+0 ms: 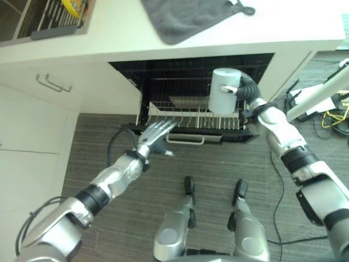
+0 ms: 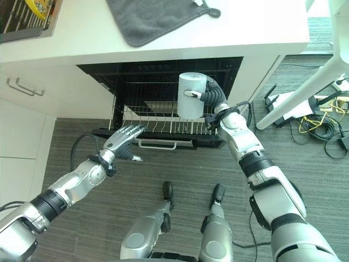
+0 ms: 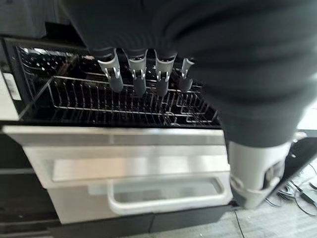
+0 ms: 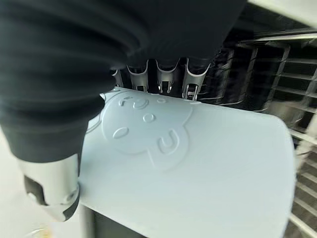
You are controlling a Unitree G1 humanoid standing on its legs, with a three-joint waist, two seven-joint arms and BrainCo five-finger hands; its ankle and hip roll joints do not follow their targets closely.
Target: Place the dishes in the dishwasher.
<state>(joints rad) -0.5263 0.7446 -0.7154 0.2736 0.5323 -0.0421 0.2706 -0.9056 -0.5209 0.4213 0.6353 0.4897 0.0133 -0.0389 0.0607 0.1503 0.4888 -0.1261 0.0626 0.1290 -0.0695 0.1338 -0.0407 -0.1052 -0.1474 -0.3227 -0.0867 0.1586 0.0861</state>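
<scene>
Right hand (image 2: 210,94): fingers and thumb wrapped round a pale cup (image 2: 191,95), held upside down above the pulled-out rack (image 2: 163,124), presumably for lowering between its tines. Left hand (image 2: 124,136): fingers straight and empty at the rack's front edge, perhaps steadying it.

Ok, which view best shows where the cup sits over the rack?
The right eye view: the pale cup, gripped by the right hand, hangs above the pulled-out rack. The left eye view matches; the right wrist view shows its embossed side close up.
</scene>
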